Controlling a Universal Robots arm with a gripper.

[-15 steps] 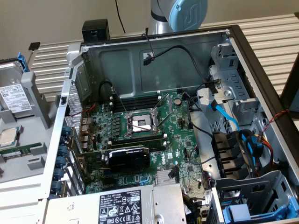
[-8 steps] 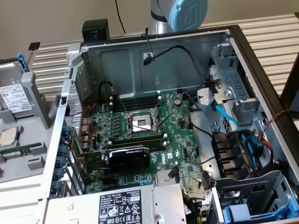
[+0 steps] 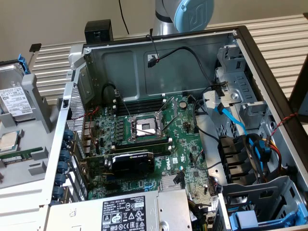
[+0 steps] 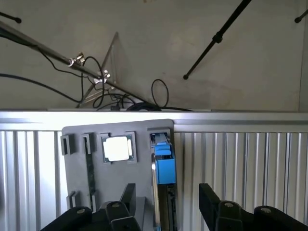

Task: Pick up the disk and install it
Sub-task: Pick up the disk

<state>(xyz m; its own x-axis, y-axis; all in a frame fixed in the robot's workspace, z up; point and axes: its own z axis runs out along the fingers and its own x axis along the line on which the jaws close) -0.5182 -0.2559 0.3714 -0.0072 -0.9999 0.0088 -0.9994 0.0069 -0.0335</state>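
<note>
Two jaws stand wide apart, gripping nothing. Seen between them, one disk (image 4: 164, 166) in its blue carrier stands on edge, slotted along one edge of the single grey rack (image 4: 108, 178). One silver chip (image 4: 117, 148) sits in the same rack, and one open computer case (image 3: 125, 67) lies beside it on the table.

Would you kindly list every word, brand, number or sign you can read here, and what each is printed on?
None reads clearly.
White label on the disk: too small.
Black-and-white label on the power supply: too small.
Strip on the graphics card: blurred.
White mark on the motherboard: blurred.
</note>
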